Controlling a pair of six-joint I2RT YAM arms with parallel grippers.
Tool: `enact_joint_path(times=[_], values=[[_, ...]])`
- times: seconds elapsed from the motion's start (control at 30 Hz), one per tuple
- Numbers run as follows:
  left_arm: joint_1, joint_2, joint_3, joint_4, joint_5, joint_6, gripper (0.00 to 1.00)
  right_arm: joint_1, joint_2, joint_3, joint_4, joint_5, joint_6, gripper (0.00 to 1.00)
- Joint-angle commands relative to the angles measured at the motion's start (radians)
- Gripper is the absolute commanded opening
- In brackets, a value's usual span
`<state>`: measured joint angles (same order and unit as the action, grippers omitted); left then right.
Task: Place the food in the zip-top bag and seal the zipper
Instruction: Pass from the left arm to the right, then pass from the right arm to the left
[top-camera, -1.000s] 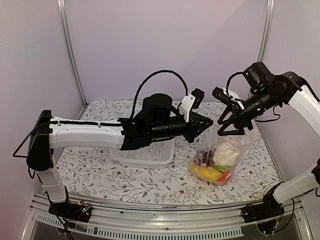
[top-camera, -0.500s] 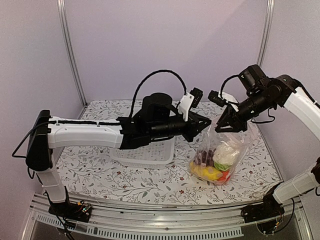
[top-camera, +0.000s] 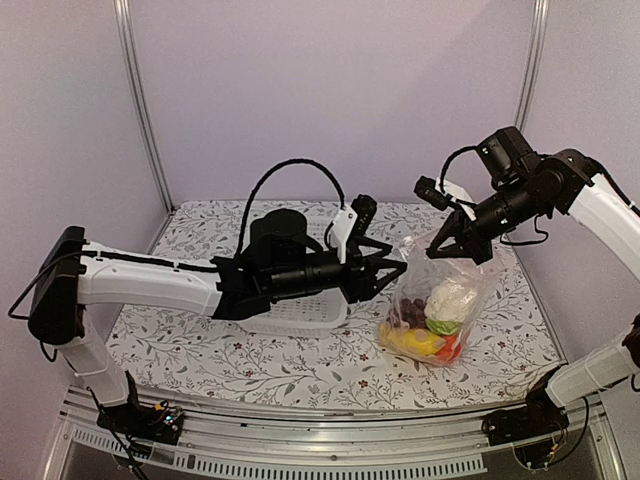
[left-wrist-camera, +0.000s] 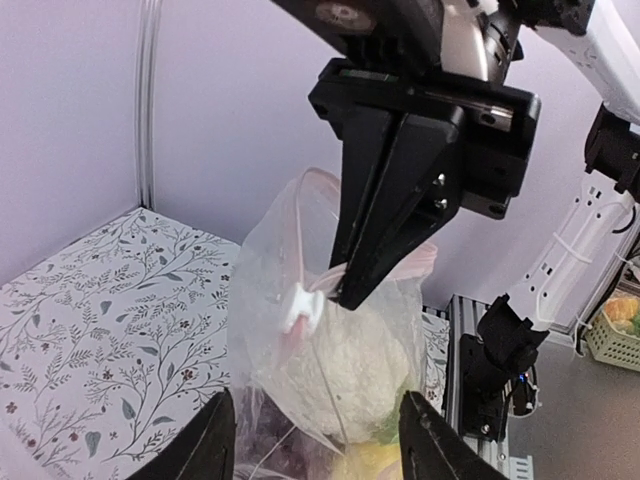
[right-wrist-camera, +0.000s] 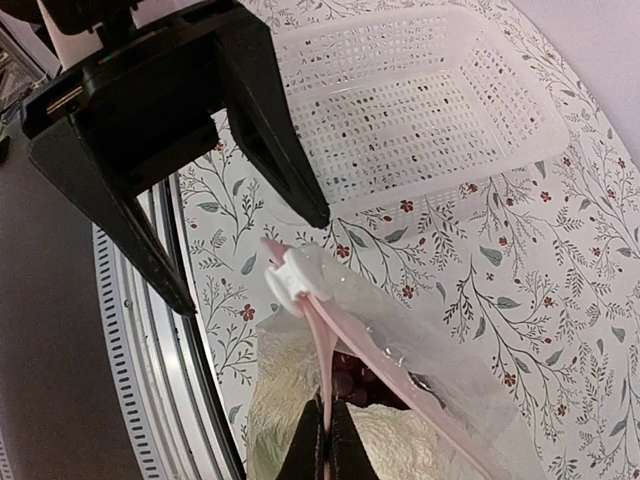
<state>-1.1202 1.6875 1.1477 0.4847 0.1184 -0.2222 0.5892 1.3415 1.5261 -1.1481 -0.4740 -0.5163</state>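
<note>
Floral-print bench (top-camera: 250, 365) below: my right jaws are pinched shut on the zipper (right-wrist-camera: 320, 345), holding up the zip-top bag (top-camera: 478, 292), food (top-camera: 432, 325) inside, right of centre; left jaws gape empty just left of its mouth, near a white basket (top-camera: 300, 312).

Clear bag (top-camera: 478, 285), pink zipper (right-wrist-camera: 322, 340), white basket (right-wrist-camera: 420, 110), floral table (top-camera: 200, 345)

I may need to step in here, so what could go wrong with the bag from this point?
Only the right gripper pinches the zipper, so the zip-top bag, loaded with food, could slip free and spill. The left gripper stands open beside the white slider; closing off-target might grab film instead.
</note>
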Motion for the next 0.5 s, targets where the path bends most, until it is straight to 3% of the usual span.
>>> enact_joint_path(times=[0.0,0.3,0.47], values=[[0.029,0.033,-0.016,0.120,0.074,0.045,0.53,0.008,-0.029,0.021,-0.038,-0.124,-0.036,0.00],[0.053,0.094,-0.026,0.264,0.132,0.036,0.36,0.009,-0.044,-0.014,-0.075,-0.158,-0.073,0.00],[0.066,0.120,-0.008,0.286,0.138,0.036,0.36,0.009,-0.042,-0.009,-0.078,-0.157,-0.079,0.01]])
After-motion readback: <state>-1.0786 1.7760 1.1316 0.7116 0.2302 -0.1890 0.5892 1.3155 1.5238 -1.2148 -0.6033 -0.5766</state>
